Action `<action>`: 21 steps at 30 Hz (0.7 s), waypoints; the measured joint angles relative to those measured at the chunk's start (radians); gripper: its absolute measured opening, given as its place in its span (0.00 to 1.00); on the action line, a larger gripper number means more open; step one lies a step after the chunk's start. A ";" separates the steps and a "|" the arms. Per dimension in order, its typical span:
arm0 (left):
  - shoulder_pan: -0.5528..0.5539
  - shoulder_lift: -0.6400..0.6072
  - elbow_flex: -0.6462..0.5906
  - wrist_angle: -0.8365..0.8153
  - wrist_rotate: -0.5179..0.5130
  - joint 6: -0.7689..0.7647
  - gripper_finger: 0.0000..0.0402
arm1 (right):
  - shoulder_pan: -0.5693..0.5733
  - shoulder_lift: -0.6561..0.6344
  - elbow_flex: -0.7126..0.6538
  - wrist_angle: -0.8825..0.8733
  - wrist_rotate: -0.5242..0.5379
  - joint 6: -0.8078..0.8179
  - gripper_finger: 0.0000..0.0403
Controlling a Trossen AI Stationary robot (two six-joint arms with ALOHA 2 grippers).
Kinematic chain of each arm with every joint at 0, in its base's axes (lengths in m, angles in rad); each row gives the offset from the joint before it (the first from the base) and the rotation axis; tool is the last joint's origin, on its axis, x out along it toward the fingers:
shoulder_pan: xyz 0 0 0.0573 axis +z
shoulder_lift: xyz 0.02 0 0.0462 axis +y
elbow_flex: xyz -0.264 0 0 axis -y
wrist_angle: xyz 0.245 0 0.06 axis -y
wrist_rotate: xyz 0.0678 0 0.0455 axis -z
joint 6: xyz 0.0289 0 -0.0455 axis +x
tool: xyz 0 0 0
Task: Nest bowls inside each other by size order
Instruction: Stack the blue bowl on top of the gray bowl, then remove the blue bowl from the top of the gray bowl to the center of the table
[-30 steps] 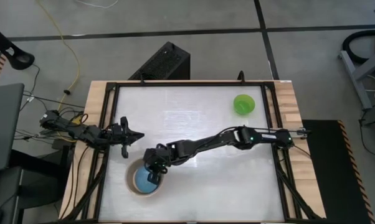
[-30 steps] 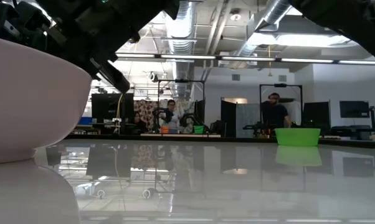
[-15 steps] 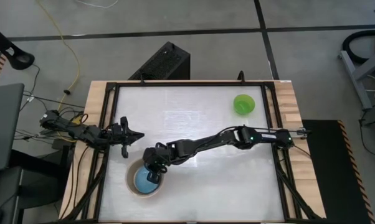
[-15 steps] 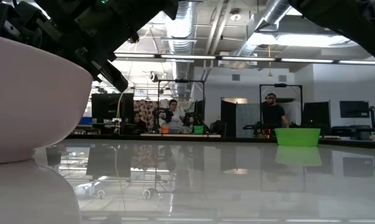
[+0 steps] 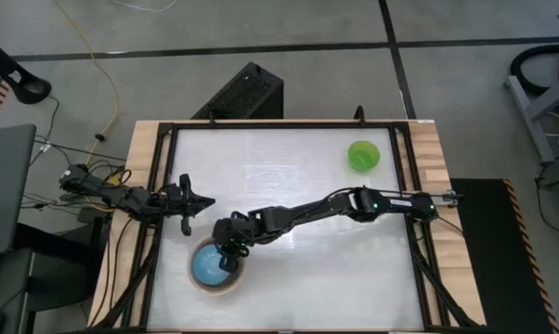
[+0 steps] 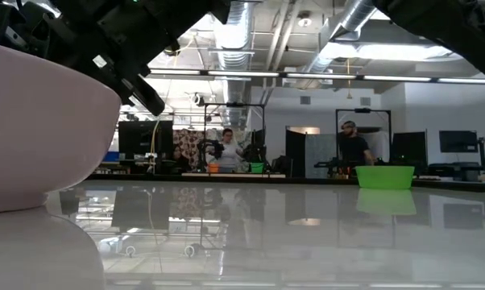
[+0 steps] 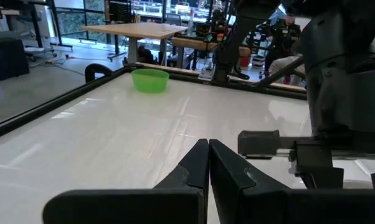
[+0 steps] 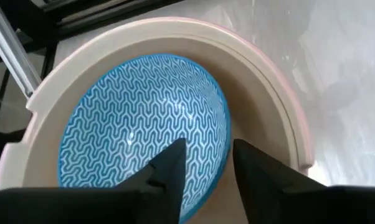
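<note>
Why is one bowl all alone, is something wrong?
Nothing looks broken or spilled. The green bowl just sits upright by itself at the far right of the table, not stacked yet. The blue bowl lies inside the bigger bowls, with the right end effector open above it.

The blue bowl (image 8: 144,124) carries a white zigzag pattern inside, all over its light blue. It sits in a beige bowl (image 8: 262,106) with a plain inside, and the cream bowl (image 6: 33,129) shows a pale, pinkish-white outer wall. The green bowl (image 5: 363,155), at about two o'clock on the table (image 5: 289,176), is bright plain green. The table is glossy white with a black frame and light wood edges. Both arms are black, the right gripper (image 8: 203,165) too.
</note>
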 joint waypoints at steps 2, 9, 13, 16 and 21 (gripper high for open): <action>0.000 0.000 0.000 0.000 0.000 0.000 0.00 | -0.003 -0.018 -0.008 -0.005 -0.002 -0.027 0.43; 0.000 0.000 0.000 0.000 0.000 0.000 0.00 | -0.015 -0.134 -0.008 -0.115 0.009 -0.065 0.46; 0.000 0.000 0.000 0.000 0.000 0.000 0.00 | 0.000 -0.223 -0.007 -0.317 0.117 -0.123 0.44; 0.000 0.000 0.000 0.000 0.002 0.000 0.00 | -0.002 -0.281 -0.007 -0.582 0.227 -0.102 0.41; 0.000 0.000 0.000 0.000 0.002 0.000 0.00 | -0.071 -0.387 -0.075 -0.963 0.419 0.085 0.39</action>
